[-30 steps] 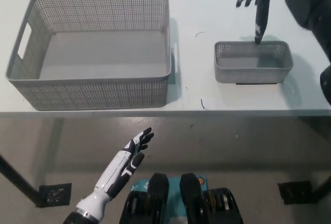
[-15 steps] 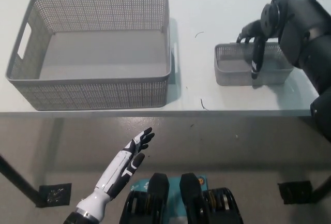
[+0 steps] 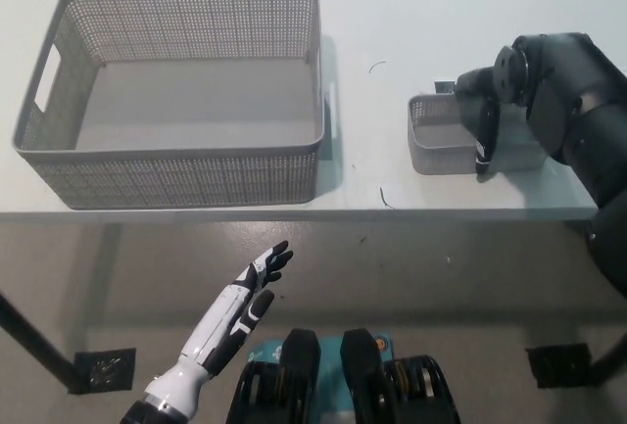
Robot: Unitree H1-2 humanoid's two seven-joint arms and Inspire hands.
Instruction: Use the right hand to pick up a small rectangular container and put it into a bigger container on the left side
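The small grey mesh container [image 3: 440, 145] stands on the white table at the right, near the front edge. My black right hand [image 3: 487, 118] reaches over it from the right, and its fingers [image 3: 483, 146] curl down across the front wall, not yet gripping it. The arm hides the container's right half. The big grey mesh basket [image 3: 186, 175] sits at the left of the table with nothing in it. My white left hand [image 3: 241, 305] rests below the table's front edge at the lower left, open with its fingers spread.
The white table [image 3: 392, 13] has bare room between the two containers and behind the small one. Its front edge [image 3: 392, 211] runs across the picture's middle, with grey floor below. A dark table leg foot [image 3: 98, 367] stands at the lower left.
My right hand has come down from behind the small container onto it and now reaches over its front wall. The container has slid a little toward the table's front edge. The left hand has not moved.
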